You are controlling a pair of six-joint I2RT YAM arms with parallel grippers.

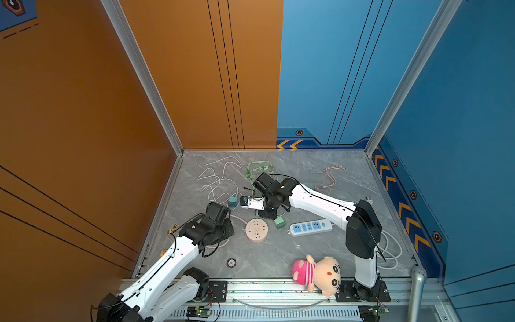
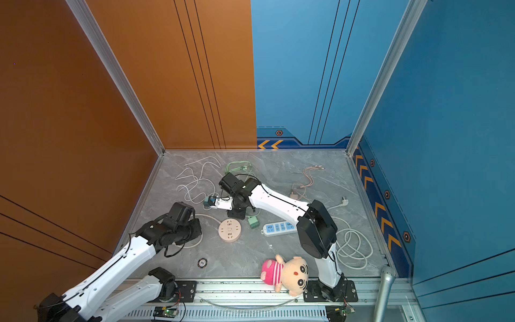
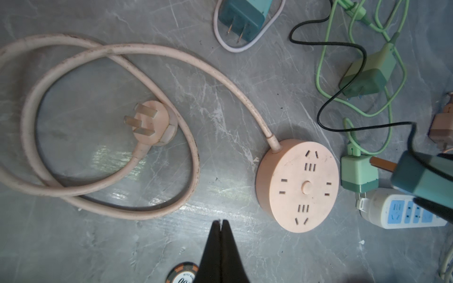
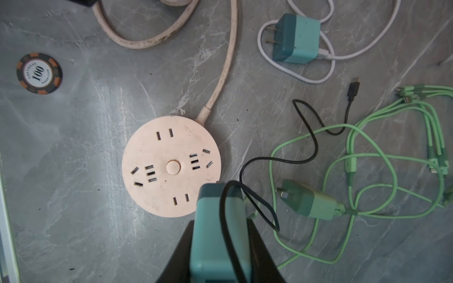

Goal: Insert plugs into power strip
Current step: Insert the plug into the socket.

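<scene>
We found the right gripper [image 4: 220, 229] clamped on a teal plug [image 4: 208, 247], one jaw pressed to each side of the cube. The plug hung over the rim of the round pink power strip [image 4: 157, 152], which lay near the middle of the table [image 1: 278, 259], a little toward the front edge. The plug's own body hid the prongs in the right wrist view, so we could not tell whether they had met the strip. The left gripper [image 3: 220, 224] hovered over bare table nearer the left edge, jaws pressed together and holding nothing.

We judged that several things could go wrong. Nothing held the strip down, so a slanted push could slide or tip it rather than seat the prongs. The nearest two-slot socket sat close to the rim, and a small twist would land the prongs on plastic. The black cable [image 4: 304, 156] looped over the back of the plug and down beside a finger, where it could snag or pull the plug askew. A mint green plug [image 3: 359, 175] lay just beside the strip on the side toward the right edge, by the end of the white power strip [image 3: 402, 213], where lowered fingers might strike it. Another mint green plug [image 4: 308, 201] and a second teal plug [image 4: 296, 39] lay loose rearward, unplugged.
</scene>
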